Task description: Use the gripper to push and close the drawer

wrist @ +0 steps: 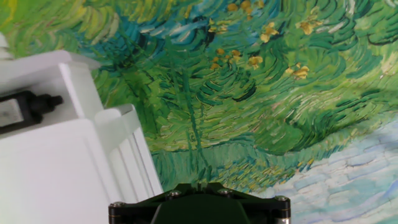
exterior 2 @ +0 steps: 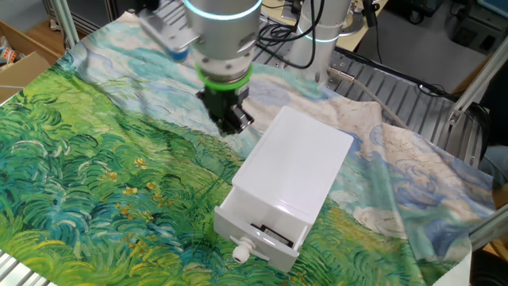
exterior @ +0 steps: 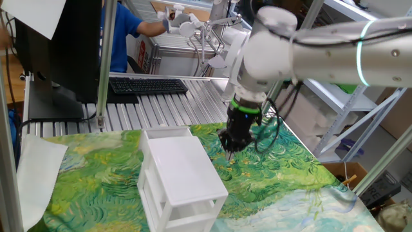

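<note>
the gripper (exterior 2: pixel 230 119) hangs above the table (exterior 2: pixel 87 167) just beside the white cabinet (exterior 2: pixel 298 163); its fingers' spread can't be told; the drawer (exterior 2: pixel 262 230) juts out partly open

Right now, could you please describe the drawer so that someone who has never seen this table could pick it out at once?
Find the green painted tablecloth, then the small white cabinet lying on it beside the gripper. The drawer is the white tray sticking partly out of the cabinet's end. Unlike the plain frame, it carries a small round white knob on its front.
</note>
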